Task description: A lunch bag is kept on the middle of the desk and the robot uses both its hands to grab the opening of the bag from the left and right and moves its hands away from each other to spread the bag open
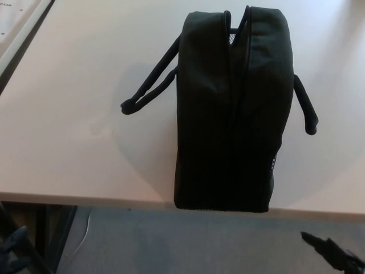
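A black lunch bag (228, 108) stands on the white desk (74, 131), its near end reaching the front edge. Its top opening (238, 63) is a narrow slit running away from me, parted only slightly at the far end. One carry handle (149, 85) lies flat to the left, and the other handle (306, 108) hangs on the right. My right hand (333, 254) is low at the bottom right, below the desk edge, holding nothing, with its fingers apart. A dim part of my left hand (12, 246) shows at the bottom left corner, far from the bag.
The desk's front edge (85, 200) runs across the lower picture, with grey floor (182, 245) beneath it. A dark desk leg (54, 234) stands at the lower left. A second white surface (14, 23) lies at the far left, across a dark gap.
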Controlling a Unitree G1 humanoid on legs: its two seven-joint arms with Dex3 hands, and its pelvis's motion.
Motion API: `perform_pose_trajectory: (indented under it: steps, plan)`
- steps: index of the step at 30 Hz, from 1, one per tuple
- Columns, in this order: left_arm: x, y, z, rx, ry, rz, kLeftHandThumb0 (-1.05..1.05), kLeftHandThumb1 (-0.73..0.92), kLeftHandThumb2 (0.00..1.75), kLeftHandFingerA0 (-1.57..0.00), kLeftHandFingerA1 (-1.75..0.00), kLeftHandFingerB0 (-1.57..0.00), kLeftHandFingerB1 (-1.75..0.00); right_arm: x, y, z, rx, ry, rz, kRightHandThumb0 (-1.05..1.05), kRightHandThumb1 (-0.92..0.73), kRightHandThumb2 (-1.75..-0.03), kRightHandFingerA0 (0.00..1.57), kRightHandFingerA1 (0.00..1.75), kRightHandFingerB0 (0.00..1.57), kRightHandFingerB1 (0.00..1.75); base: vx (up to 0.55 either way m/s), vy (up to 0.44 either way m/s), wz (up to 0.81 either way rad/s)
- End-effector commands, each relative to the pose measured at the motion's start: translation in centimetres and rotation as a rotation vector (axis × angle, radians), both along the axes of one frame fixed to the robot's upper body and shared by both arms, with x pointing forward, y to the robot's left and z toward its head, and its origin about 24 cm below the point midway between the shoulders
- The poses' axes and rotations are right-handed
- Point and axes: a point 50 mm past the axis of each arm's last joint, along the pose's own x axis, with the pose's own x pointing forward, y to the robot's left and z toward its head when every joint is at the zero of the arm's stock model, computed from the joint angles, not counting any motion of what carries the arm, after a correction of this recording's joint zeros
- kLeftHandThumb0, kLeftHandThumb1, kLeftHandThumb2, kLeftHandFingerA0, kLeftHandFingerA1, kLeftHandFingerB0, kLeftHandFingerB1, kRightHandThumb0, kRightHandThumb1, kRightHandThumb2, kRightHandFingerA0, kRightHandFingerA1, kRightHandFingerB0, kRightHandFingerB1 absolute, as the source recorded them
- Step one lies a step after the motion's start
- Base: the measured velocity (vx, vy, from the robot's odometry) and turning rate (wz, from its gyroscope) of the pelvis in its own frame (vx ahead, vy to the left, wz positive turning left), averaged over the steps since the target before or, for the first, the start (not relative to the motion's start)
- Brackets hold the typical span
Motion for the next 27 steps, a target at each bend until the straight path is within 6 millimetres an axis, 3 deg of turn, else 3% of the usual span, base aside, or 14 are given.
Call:
perform_pose_trajectory:
  steps: [1,2,3,6,15,17,18,20,21,22,23,25,26,27]
  plan:
    - [-1.6,-0.7,5.1,0.019,-0.485,0.051,0.02,0.60,0.58,-0.45,-0.39,-0.19,-0.29,-1.5,-1.6,6.4,0.009,-0.483,-0.026,-0.29,-0.55,-0.56,0.44,0.39,0.26,0.34,0.00,0.000,0.00]
    - [-1.6,-0.8,5.9,0.019,-0.546,0.044,0.10,0.61,0.58,-0.43,-0.39,-0.18,-0.28,-1.6,-1.9,7.4,-0.005,-0.529,-0.024,-0.28,-0.54,-0.56,0.78,0.52,0.22,0.34,0.00,0.000,0.00]
    - [-1.6,-0.9,6.6,0.020,-0.603,0.035,0.10,0.61,0.58,-0.43,-0.39,-0.18,-0.28,-1.8,-2.0,8.4,-0.020,-0.572,-0.019,-0.28,-0.54,-0.56,0.78,0.52,0.22,0.34,0.00,0.000,0.00]
    - [-1.3,-0.6,9.3,0.111,-0.741,0.024,0.13,0.57,0.57,-0.45,-0.42,-0.18,-0.30,-1.3,-2.7,11.0,-0.048,-0.692,-0.005,-0.27,-0.51,-0.55,0.36,0.36,0.19,0.31,0.00,0.000,0.00]
    - [1.1,2.4,15.7,0.370,-0.959,0.016,0.11,0.48,0.63,-0.67,-0.53,-0.32,-0.37,2.0,-6.2,16.9,-0.229,-0.865,0.029,-0.23,-0.45,-0.54,0.33,0.35,0.22,0.29,0.00,0.000,0.00]
    - [2.7,3.7,17.1,0.481,-0.917,-0.045,0.17,0.44,0.57,-0.45,-0.44,-0.36,-0.35,3.9,-8.0,18.3,-0.332,-0.848,0.022,-0.26,-0.37,-0.56,0.29,0.41,0.19,0.32,0.00,0.000,0.00]
    - [3.4,4.2,17.6,0.532,-0.894,-0.060,0.07,0.30,0.83,-0.32,-0.58,-0.20,-0.52,4.7,-8.7,18.9,-0.366,-0.838,0.012,-0.22,-0.37,-0.54,0.29,0.40,0.19,0.31,0.00,0.000,0.00]
    - [4.5,5.1,18.2,0.603,-0.866,-0.079,0.05,0.30,0.82,-0.33,-0.58,-0.20,-0.52,5.9,-9.7,19.4,-0.397,-0.811,-0.010,-0.09,-0.35,-0.51,0.31,0.40,0.21,0.29,0.00,0.000,0.00]
    - [5.3,5.6,18.7,0.646,-0.851,-0.079,0.02,0.30,0.81,-0.34,-0.57,-0.20,-0.51,6.8,-10.5,19.8,-0.410,-0.782,-0.040,-0.02,-0.24,-0.79,0.17,0.54,0.12,0.52,0.00,0.000,0.00]
    - [5.9,5.8,19.0,0.672,-0.839,-0.079,0.02,0.29,0.81,-0.33,-0.57,-0.19,-0.51,7.4,-11.1,20.0,-0.424,-0.758,-0.066,-0.04,-0.37,-0.51,0.34,0.41,0.25,0.32,0.00,0.000,0.00]
    - [6.4,6.0,19.2,0.690,-0.830,-0.081,0.02,0.29,0.81,-0.33,-0.57,-0.19,-0.51,7.8,-11.6,20.2,-0.436,-0.739,-0.088,-0.04,-0.37,-0.51,0.34,0.41,0.25,0.32,0.00,0.000,0.00]
    - [8.1,6.3,20.3,0.782,-0.797,-0.101,-0.05,0.48,0.54,-0.41,-0.35,-0.27,-0.31,9.3,-12.7,20.8,-0.480,-0.681,-0.136,-0.03,-0.36,-0.51,0.35,0.41,0.22,0.30,0.00,0.000,0.00]
    - [8.9,6.3,21.0,0.838,-0.790,-0.111,-0.03,0.33,0.83,-0.28,-0.54,-0.13,-0.49,10.0,-13.2,21.0,-0.497,-0.652,-0.153,-0.10,-0.35,-0.51,0.35,0.39,0.23,0.31,0.00,0.000,0.00]
    - [9.5,6.0,21.5,0.856,-0.792,-0.124,-0.03,0.34,0.84,-0.31,-0.55,-0.15,-0.49,10.5,-13.4,21.3,-0.525,-0.621,-0.156,-0.21,-0.38,-0.54,0.31,0.38,0.20,0.30,0.00,0.000,0.00]
